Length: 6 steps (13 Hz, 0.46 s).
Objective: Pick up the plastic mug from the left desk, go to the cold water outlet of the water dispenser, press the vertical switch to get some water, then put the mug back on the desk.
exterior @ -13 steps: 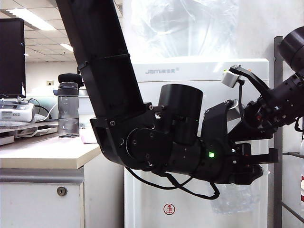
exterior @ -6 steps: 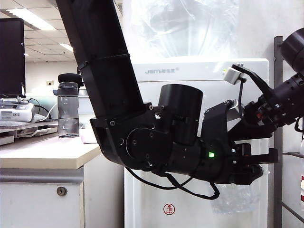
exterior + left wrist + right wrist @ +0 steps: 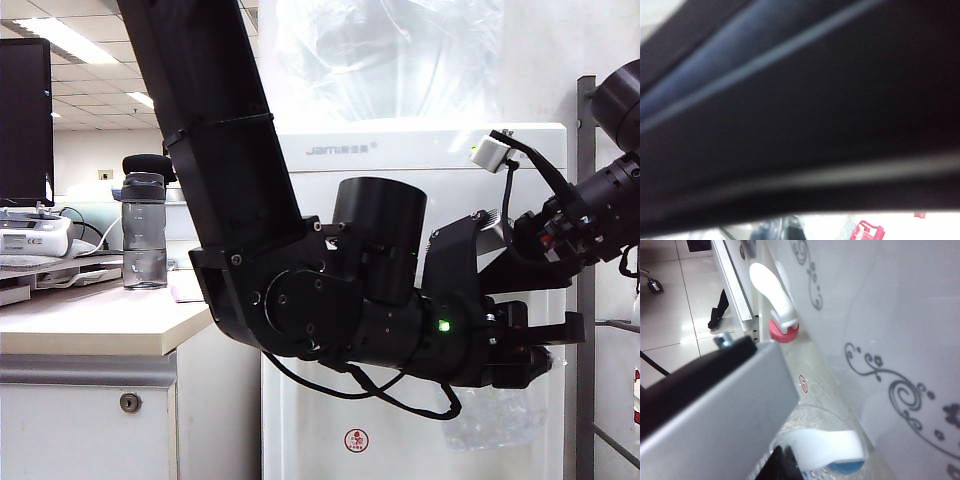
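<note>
The clear plastic mug [image 3: 495, 418] hangs below my left gripper [image 3: 540, 352], which is shut on it in front of the white water dispenser [image 3: 420, 150]. A dark blurred surface fills nearly all of the left wrist view. In the right wrist view the mug's rim [image 3: 812, 412] sits under the cold water outlet [image 3: 846, 467] with its blue collar. My right gripper [image 3: 785, 464] is shut, its black tips against the short white vertical switch [image 3: 825, 446]. The left desk [image 3: 90, 322] stands at the left.
A smoky-grey bottle [image 3: 145, 230] with a black cap and a monitor [image 3: 25, 120] stand on the desk. The red-collared tap [image 3: 784, 332] with its longer lever [image 3: 770, 285] is beside the blue one. A grey metal rack [image 3: 585, 200] rises at the right.
My right wrist has turned a little, and its white block has shifted up and to the right. The left arm and the mug have stayed still.
</note>
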Available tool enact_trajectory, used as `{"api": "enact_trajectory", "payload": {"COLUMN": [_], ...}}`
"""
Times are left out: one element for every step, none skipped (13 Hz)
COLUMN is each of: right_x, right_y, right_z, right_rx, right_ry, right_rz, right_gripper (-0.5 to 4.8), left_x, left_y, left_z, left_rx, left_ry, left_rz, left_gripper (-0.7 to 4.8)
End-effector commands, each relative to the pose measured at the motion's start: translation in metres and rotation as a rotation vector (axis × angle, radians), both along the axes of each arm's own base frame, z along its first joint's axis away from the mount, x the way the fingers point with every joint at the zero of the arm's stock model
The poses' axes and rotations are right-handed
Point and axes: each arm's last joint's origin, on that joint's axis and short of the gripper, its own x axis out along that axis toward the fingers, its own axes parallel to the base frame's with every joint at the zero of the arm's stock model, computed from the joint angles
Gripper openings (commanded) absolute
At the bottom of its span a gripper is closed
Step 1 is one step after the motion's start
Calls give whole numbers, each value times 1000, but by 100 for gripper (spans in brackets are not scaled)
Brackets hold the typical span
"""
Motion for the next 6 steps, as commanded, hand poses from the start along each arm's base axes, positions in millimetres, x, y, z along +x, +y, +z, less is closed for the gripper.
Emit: {"api": "enact_trajectory", "payload": {"right_x": [1, 1, 1, 1, 0, 0], "right_y": [2, 2, 4, 5, 7, 8], "right_z": [3, 3, 2, 2, 1, -1], "right_rx": [22, 23, 24, 14, 10, 3], "right_ry": [-15, -11, -6, -3, 3, 8], "right_rz": [19, 17, 16, 10, 15, 12], "right_gripper": [-5, -5, -5, -5, -5, -5], "left_x": [1, 1, 1, 1, 1, 0], "left_y": [-3, -3, -3, -3, -3, -2], "left_z": [9, 9, 9, 9, 9, 9], "left_rx": [-42, -43, -43, -43, -43, -44], "left_ry": [-48, -48, -48, -48, -48, -37], "left_rz": [-9, -13, -13, -13, -13, -14], "left_gripper": [-6, -6, -6, -6, -6, -6]}}
